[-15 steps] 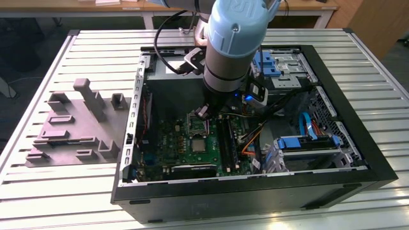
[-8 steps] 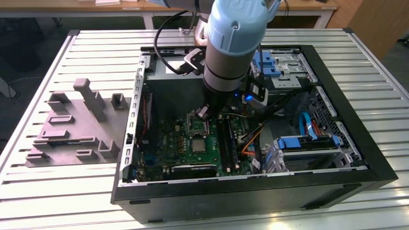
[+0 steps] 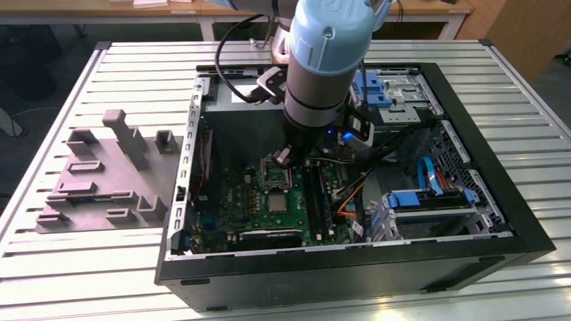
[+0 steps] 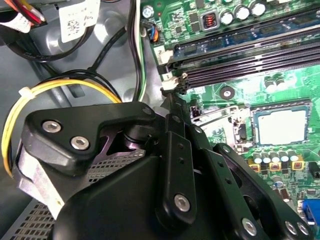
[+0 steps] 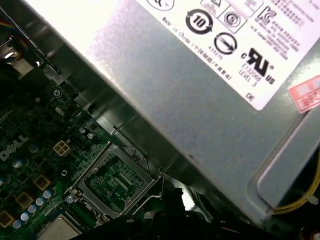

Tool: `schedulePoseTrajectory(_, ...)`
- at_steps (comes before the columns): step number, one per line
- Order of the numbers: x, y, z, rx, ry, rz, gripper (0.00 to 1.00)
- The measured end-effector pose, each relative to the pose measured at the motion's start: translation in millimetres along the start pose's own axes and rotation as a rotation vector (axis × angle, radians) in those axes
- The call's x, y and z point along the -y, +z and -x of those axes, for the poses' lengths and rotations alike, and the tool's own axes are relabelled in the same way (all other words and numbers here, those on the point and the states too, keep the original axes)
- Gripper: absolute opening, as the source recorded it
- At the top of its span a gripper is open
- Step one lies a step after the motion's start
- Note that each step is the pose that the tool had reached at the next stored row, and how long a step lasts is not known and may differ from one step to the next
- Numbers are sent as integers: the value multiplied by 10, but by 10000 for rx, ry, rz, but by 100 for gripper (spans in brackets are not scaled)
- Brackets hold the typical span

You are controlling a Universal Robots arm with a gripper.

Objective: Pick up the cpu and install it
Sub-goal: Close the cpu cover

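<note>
My end effector is closed and empty; it hovers over the socket's open frame, cpu (image 3: 278,202) at its 6 o'clock—misalignment risks bent pins.

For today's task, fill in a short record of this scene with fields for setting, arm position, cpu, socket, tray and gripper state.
Setting: open computer case lying on a slatted metal table
Arm position: gripper low inside the case, over the green motherboard, beside the grey power supply
Cpu: pale silver square lying in the socket, apart from the gripper
Socket: metal-framed socket open, the cpu in it
Tray: grey moulded tray on the table, at the exterior view's left of the case
Gripper state: closed and empty
</note>
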State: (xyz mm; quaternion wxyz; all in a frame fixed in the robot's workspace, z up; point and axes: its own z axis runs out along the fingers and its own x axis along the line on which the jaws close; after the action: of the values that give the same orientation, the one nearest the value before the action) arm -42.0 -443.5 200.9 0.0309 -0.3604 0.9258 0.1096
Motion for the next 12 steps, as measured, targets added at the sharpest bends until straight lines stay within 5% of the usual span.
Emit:
schedulePoseTrajectory(4, -2, 0, 2, 129, -5, 142, 11)
schedulePoseTrajectory(12, 0, 31, 2, 172, -6, 189, 11)
